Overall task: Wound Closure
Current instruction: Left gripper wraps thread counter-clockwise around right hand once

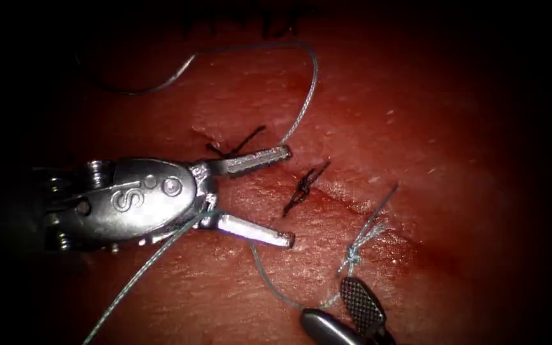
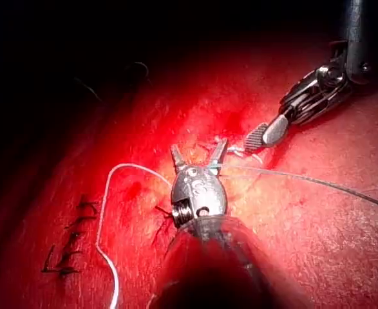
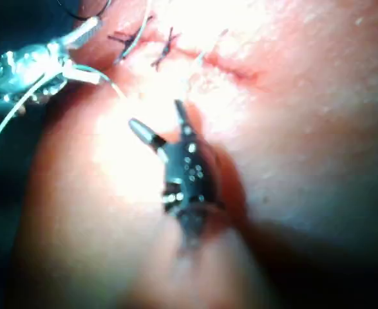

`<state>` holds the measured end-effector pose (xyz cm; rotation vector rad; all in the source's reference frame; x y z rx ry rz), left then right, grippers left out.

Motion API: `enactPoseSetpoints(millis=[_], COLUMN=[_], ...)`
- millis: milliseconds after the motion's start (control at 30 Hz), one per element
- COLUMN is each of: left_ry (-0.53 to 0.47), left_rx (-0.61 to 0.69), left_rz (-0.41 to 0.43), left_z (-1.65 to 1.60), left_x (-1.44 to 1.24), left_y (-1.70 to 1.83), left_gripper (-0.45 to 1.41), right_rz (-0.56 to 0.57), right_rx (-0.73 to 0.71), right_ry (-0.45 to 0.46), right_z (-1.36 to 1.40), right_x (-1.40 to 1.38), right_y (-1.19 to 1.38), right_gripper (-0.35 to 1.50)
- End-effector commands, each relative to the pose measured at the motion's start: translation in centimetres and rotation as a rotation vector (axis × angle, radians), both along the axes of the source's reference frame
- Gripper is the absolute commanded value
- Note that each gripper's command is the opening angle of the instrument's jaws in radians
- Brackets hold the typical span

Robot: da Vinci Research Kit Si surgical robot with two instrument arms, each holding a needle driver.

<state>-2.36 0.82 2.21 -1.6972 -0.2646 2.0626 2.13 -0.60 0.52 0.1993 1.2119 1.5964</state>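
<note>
My left arm's silver wristed needle driver is lying over the tissue with its two jaws spread wide, gripping nothing; the thin grey-blue thread is running across the hinge of those jaws, one strand trailing down toward the near edge and another arcing up past the upper jaw's tip into a wide loop over the far tissue. My right arm's dark-padded needle driver is sitting just below the cut, its jaws also parted and empty (in the right wrist view they are standing clearly apart), with the thread curving between the two tools and ending in a frayed little knot just above its ribbed pad. The glistening red pork tissue is carrying the slanting cut, which is lying to the right of my left tool's jaws, wet with red fluid. Two dark black stitches are already crossing the cut, one just above my upper jaw and one just right of the jaws. I cannot tell where the curved needle is.
</note>
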Motion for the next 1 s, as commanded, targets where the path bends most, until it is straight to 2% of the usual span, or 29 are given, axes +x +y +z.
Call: enactPoseSetpoints(millis=[33,167,200,233,333,367,700,767,833,867,900,1000], left_ry=[-0.001,-0.002,-0.002,-0.004,-0.005,-0.002,0.011,0.017,0.02,0.02,0.023,0.043], left_rx=[0.005,0.007,0.004,0.001,-0.009,-0.009,-0.025,-0.036,-0.053,-0.053,-0.059,-0.087], left_rz=[-0.009,-0.015,-0.012,-0.006,0.002,0.003,0.002,0.002,0.002,0.002,0.004,0.012], left_z=[0.01,-0.07,-0.11,-0.16,-0.2,-0.23,-0.27,-0.28,-0.28,-0.28,-0.28,-0.3], left_x=[-0.01,0.08,0.13,0.23,0.33,0.44,0.73,0.79,0.83,0.83,0.84,0.89], left_y=[0.02,0.04,0.04,0.01,-0.04,-0.08,-0.15,-0.16,-0.17,-0.17,-0.17,-0.21], left_gripper=[0.66,0.54,0.49,0.36,0.29,0.22,0.02,-0.06,-0.37,-0.37,-0.45,-0.45], right_rz=[-0.001,-0.006,-0.006,-0.006,-0.008,-0.009,-0.013,-0.015,-0.016,-0.016,-0.016,-0.016], right_rx=[-0.002,-0.014,-0.014,-0.013,-0.015,-0.014,-0.016,-0.017,-0.017,-0.017,-0.018,-0.018], right_ry=[-0.005,-0.017,-0.018,-0.02,-0.018,-0.02,-0.018,-0.016,-0.015,-0.015,-0.015,-0.015], right_z=[0.06,0.07,0.07,0.08,0.09,0.11,0.12,0.12,0.13,0.13,0.13,0.13], right_x=[0.06,0.09,0.11,0.13,0.15,0.16,0.19,0.2,0.22,0.22,0.23,0.24], right_y=[-0.06,-0.05,-0.06,-0.06,-0.08,-0.09,-0.1,-0.1,-0.1,-0.1,-0.11,-0.12], right_gripper=[1.2,1.18,1.18,1.16,1.15,1.11,1.06,1.04,1.04,1.04,1.04,1.03])
